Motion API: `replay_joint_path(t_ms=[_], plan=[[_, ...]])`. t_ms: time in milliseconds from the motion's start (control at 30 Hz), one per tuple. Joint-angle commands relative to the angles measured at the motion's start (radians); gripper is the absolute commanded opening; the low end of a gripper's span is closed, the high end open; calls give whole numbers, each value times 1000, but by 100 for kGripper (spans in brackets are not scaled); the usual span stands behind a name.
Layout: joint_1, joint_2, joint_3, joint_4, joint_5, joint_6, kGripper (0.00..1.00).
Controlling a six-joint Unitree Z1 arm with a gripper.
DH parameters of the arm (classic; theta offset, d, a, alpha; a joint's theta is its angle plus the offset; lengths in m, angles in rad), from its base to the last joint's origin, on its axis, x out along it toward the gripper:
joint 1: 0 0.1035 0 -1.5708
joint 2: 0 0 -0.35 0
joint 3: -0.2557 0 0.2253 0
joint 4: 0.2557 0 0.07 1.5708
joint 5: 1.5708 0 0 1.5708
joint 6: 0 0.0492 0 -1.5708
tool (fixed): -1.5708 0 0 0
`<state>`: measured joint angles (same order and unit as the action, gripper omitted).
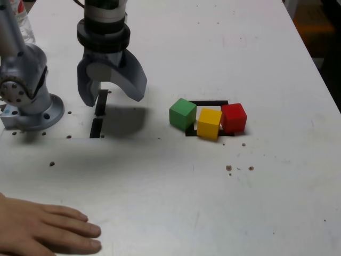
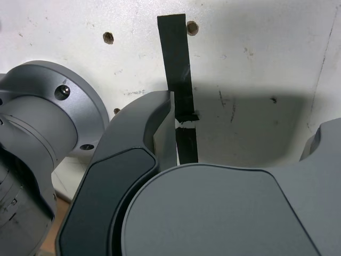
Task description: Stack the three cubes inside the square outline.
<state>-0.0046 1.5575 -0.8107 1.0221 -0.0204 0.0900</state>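
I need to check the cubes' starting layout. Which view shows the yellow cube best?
The exterior view: the yellow cube sits between the green and red ones on the square outline. The wrist view shows none of it, only the gripper and black tape.

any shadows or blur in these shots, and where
Exterior view: soft shadow under the open gripper on the white table, slightly grainy but cubes sharp. Wrist view: broad gripper shadow across the black tape bars, with the near finger a little soft.

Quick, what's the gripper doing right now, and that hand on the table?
Grey gripper: open, holding nothing, above the two short black tape bars.
Person's hand: flat on the white table, holding nothing.
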Motion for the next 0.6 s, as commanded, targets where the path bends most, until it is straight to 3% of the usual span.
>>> replay_joint_path(t_ms=[0,567], plan=[[-1,-9,9,-10,1,0,93],[-2,-19,31,-42,5,0,93]])
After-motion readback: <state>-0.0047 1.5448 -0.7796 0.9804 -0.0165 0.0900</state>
